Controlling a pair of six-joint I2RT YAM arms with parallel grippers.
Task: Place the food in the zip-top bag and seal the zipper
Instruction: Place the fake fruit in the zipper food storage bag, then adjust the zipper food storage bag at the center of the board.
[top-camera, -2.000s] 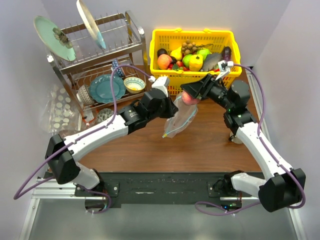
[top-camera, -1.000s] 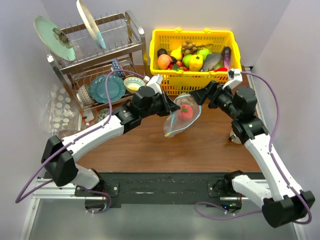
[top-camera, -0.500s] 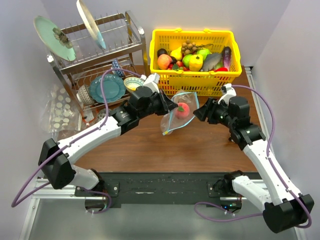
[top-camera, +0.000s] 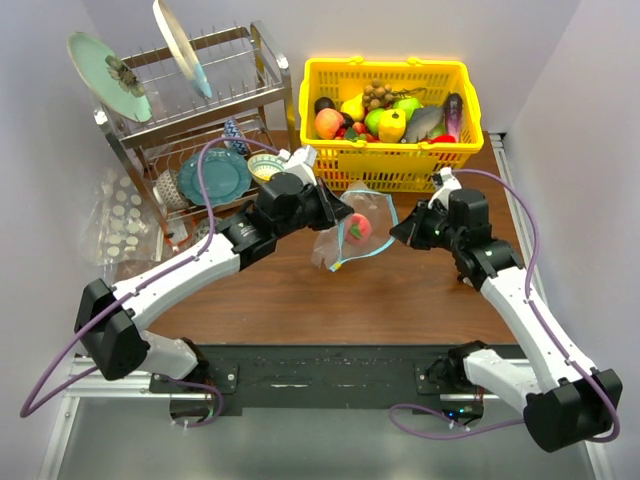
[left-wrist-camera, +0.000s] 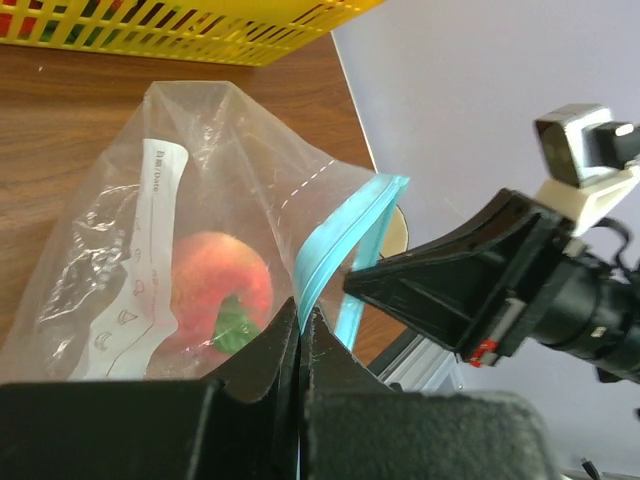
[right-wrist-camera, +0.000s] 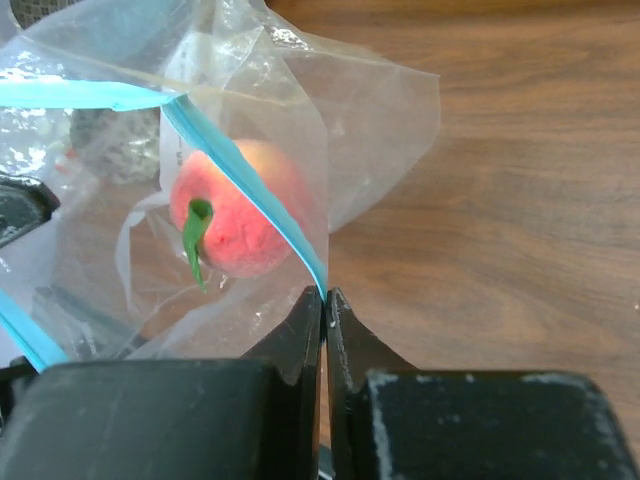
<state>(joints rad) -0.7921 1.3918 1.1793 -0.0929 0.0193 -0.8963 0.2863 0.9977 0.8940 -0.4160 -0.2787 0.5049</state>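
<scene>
Pinching the zipper at both ends

Left gripper (left-wrist-camera: 300, 322) is clamped tight on the teal zipper (left-wrist-camera: 340, 225), and the right gripper (right-wrist-camera: 325, 300) is clamped on its other end. The zip-top bag (top-camera: 335, 248) hangs just in front of the yellow basket (top-camera: 385, 160), peach (right-wrist-camera: 235, 215) inside.

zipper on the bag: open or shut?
Open. In the right wrist view the zipper shows two blue strips apart, not pressed together; the peach lies inside the bag.
</scene>
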